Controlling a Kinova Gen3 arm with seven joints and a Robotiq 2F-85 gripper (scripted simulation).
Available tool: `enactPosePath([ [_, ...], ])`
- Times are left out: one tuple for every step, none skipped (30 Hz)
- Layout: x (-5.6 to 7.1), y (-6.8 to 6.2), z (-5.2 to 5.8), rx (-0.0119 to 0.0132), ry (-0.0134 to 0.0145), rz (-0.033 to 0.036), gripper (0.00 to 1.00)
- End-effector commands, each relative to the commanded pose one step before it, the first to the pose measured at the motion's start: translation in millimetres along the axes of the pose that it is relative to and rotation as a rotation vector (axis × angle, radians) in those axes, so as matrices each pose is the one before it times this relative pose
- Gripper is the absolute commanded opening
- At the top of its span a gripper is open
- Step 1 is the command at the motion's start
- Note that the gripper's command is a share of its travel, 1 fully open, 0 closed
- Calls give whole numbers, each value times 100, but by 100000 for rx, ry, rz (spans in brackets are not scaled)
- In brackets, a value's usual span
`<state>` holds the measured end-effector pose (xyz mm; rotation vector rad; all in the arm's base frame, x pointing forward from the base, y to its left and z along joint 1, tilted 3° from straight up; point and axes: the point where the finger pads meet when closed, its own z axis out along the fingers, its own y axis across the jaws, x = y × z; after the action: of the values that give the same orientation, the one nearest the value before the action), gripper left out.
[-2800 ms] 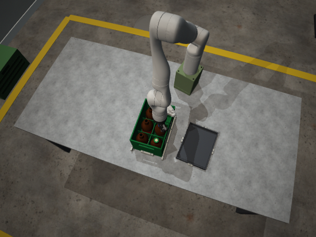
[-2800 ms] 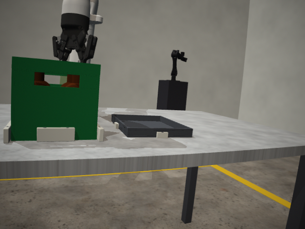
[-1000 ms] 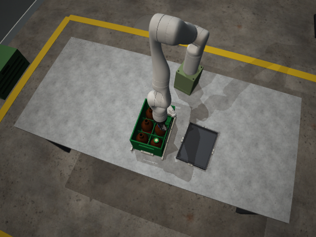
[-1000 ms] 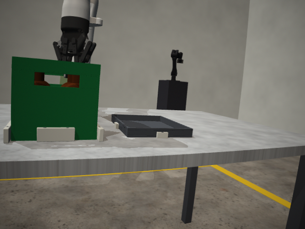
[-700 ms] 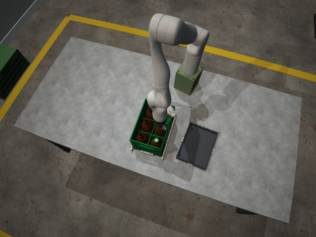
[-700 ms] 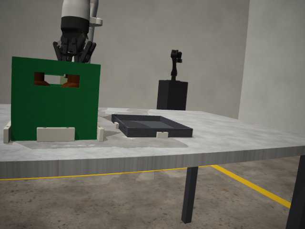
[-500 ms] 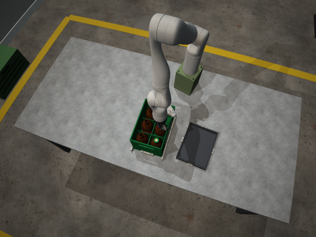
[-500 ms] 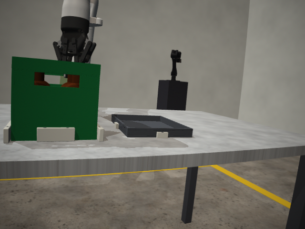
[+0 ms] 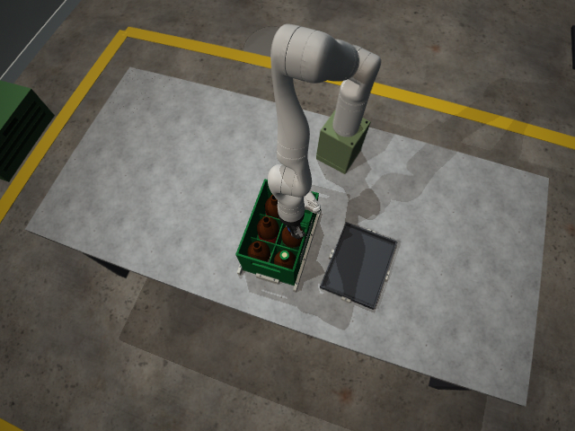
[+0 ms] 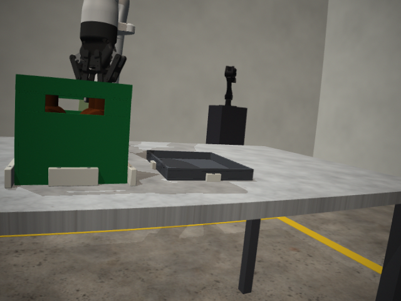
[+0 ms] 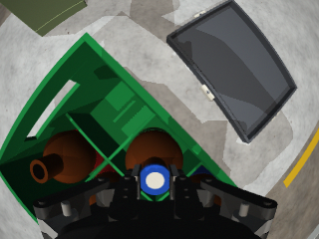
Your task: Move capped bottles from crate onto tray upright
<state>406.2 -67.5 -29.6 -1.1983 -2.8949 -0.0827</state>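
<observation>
The pincer [image 9: 296, 232] [image 10: 91, 79] [image 11: 155, 173] is clamped on the neck of the blue-capped bottle [image 9: 291, 237] [image 11: 154, 149], upright in the crate [image 9: 266, 268] [image 10: 72, 142] [image 11: 86, 44], presumably so it can rise straight past the dividers and reach the tray [image 9: 384, 273] [image 10: 210, 172] [image 11: 270, 116] on the right still standing

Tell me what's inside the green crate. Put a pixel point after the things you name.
In the crate [image 9: 267, 268] [image 10: 72, 145] [image 11: 127, 75]: brown bottles, one green-capped [image 9: 284, 259], one blue-capped [image 9: 291, 237] [image 11: 155, 144], others open. The arm [image 9: 290, 185] and tool [image 9: 296, 232] [image 10: 93, 79] [image 11: 155, 173] hide part, so I can't count every bottle.

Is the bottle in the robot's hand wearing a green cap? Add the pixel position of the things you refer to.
No, the bottle [image 11: 154, 145] in the hand [image 11: 155, 173] has a blue cap [image 11: 142, 180] with a white middle.
</observation>
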Motion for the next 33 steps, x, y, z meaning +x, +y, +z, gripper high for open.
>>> enactPosePath([
  [-52,34,-61,-86,-147,-4,0],
  [0,0,0,0,0,0,0],
  [0,0,0,0,0,0,0],
  [0,0,0,0,0,0,0],
  [0,0,0,0,0,0,0],
  [3,-3,-334,-9,5,-3,0],
  [0,0,-333,-8,-1,-7,0],
  [0,0,-333,-8,-1,-7,0],
  [0,0,-333,-8,-1,-7,0],
  [0,0,-333,-8,-1,-7,0],
  [0,0,-333,-8,-1,-7,0],
  [0,0,-333,-8,-1,-7,0],
  [0,0,-333,-8,-1,-7,0],
  [0,0,-333,-8,-1,-7,0],
  [0,0,-333,-8,-1,-7,0],
  [0,0,-333,-8,-1,-7,0],
  [0,0,-333,-8,-1,-7,0],
  [0,0,-333,-8,-1,-7,0],
  [0,0,-333,-8,-1,-7,0],
  [0,0,-333,-8,-1,-7,0],
  [0,0,0,0,0,0,0],
  [0,0,0,0,0,0,0],
  [253,77,240,288,760,-356,0],
  [-26,-10,-332,-20,-55,26,0],
  [-26,-9,-332,-20,-55,26,0],
  [-26,-9,-332,-20,-55,26,0],
  [-26,-9,-332,-20,-55,26,0],
  [-27,-9,-332,-20,-55,26,0],
  [-27,-9,-332,-20,-55,26,0],
  [-27,-9,-332,-20,-55,26,0],
  [-27,-9,-332,-20,-55,26,0],
  [-27,-9,-332,-20,-55,26,0],
  [-28,-9,-332,-20,-55,26,0],
])
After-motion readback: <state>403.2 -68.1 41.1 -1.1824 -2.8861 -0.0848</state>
